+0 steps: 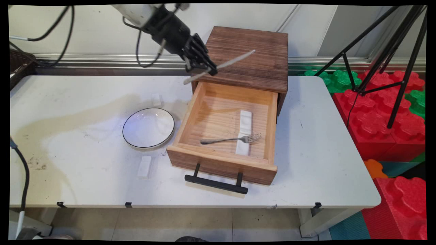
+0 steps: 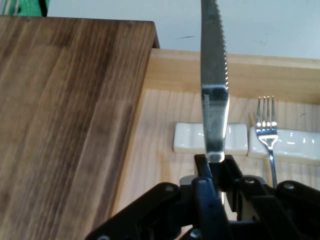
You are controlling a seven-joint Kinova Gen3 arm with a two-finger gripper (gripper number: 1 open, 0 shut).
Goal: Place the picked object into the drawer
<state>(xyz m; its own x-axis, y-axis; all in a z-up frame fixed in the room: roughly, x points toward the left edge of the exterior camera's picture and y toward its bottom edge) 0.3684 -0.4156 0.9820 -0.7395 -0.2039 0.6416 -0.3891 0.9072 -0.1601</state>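
Observation:
My black gripper (image 1: 206,70) (image 2: 216,162) hangs above the back left corner of the open wooden drawer (image 1: 269,136), shut on a table knife (image 1: 235,60) (image 2: 214,80). The serrated blade points up and right over the brown cabinet top (image 1: 252,51) (image 2: 65,115). Inside the drawer lies a silver fork (image 1: 231,139) (image 2: 267,125), its tines resting on a white rest (image 1: 244,144) (image 2: 295,145). A second white rest (image 1: 245,121) (image 2: 190,138) lies beside it with nothing on it.
A white bowl with a dark rim (image 1: 149,128) sits left of the drawer. Two more white rests lie on the table, one in front of the bowl (image 1: 144,167) and one behind it (image 1: 156,99). The drawer's black handle (image 1: 216,182) juts toward the table's front edge.

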